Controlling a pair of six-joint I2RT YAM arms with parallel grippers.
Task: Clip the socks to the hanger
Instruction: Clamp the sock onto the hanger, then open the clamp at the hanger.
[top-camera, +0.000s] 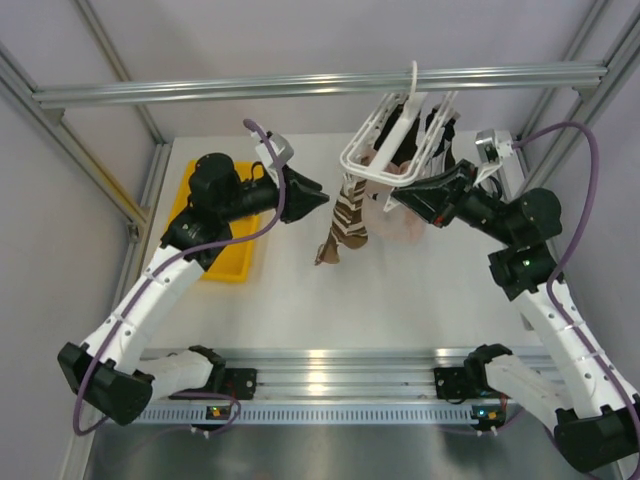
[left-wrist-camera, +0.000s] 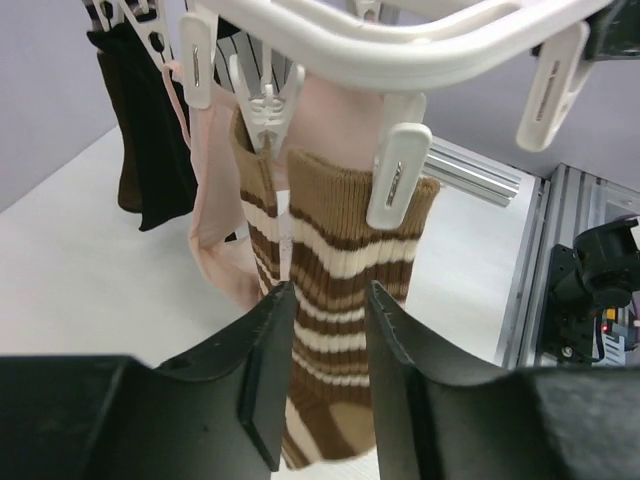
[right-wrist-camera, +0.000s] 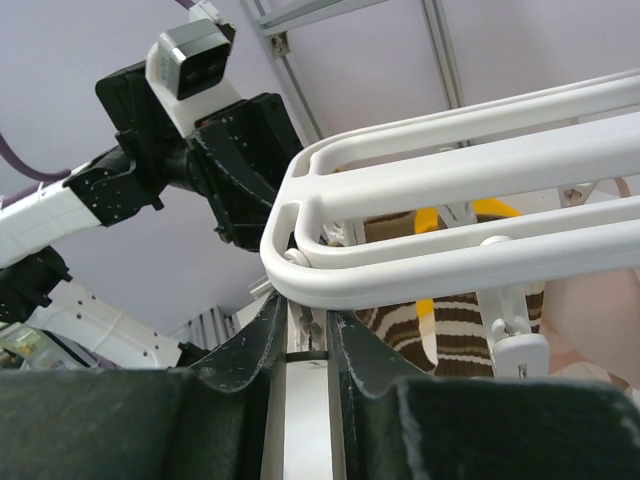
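Note:
The white hanger (top-camera: 383, 150) hangs by its hook from the aluminium bar. A brown cream-striped sock (top-camera: 347, 224) hangs from its near-left clips; in the left wrist view it (left-wrist-camera: 340, 270) is held by two white clips. A black sock (left-wrist-camera: 140, 130) and a pale pink sock (left-wrist-camera: 215, 220) hang behind it. My left gripper (left-wrist-camera: 325, 305) is open, its fingertips on either side of the striped sock's lower part, just in front of it. My right gripper (right-wrist-camera: 308, 325) sits under the frame's corner (right-wrist-camera: 300, 215), shut on a white clip (right-wrist-camera: 322, 325). I see no mustard sock clearly.
The aluminium bar (top-camera: 200, 90) crosses the back above the table. A yellow tray (top-camera: 222, 262) lies at the left under my left arm. Frame posts stand at both sides. The left arm's wrist (right-wrist-camera: 190, 150) is close beyond the hanger in the right wrist view.

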